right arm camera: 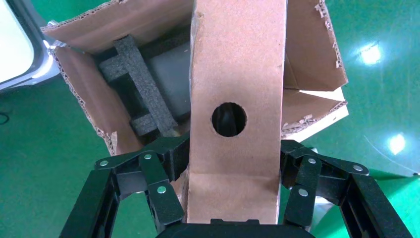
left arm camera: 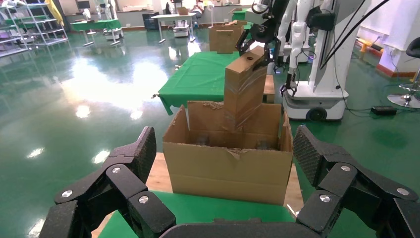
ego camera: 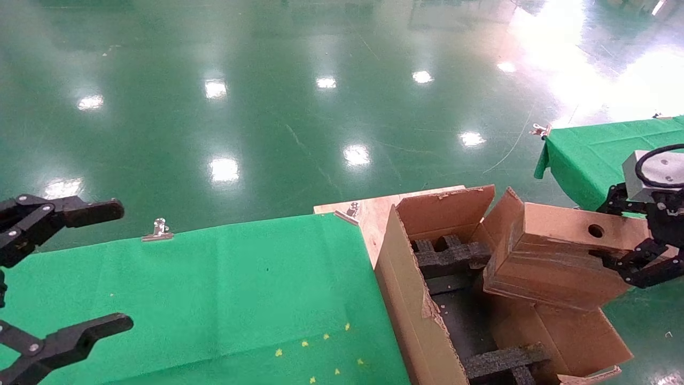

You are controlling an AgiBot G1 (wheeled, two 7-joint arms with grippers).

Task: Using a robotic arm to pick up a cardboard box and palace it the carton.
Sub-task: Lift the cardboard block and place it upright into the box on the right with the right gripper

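Observation:
My right gripper [ego camera: 609, 230] is shut on the cardboard box [ego camera: 556, 262], a small brown box with a round hole and glossy tape. It holds the box tilted, with the lower end dipping into the right side of the carton [ego camera: 406, 299]. The carton is large and open, with ragged flaps and black foam inserts [ego camera: 449, 256]. In the right wrist view the fingers [right arm camera: 163, 163] clamp both sides of the box [right arm camera: 237, 74] above the carton [right arm camera: 94, 109]. My left gripper [ego camera: 124, 266] is open and empty over the green table, far left. From there the box [left arm camera: 245, 84] stands up out of the carton [left arm camera: 228, 168].
The carton stands at the right end of a green-clothed table [ego camera: 214, 299], on a wooden board [ego camera: 374, 211]. Metal clips [ego camera: 158, 230] hold the cloth. A second green table [ego camera: 588, 155] is behind the right arm. The floor is glossy green.

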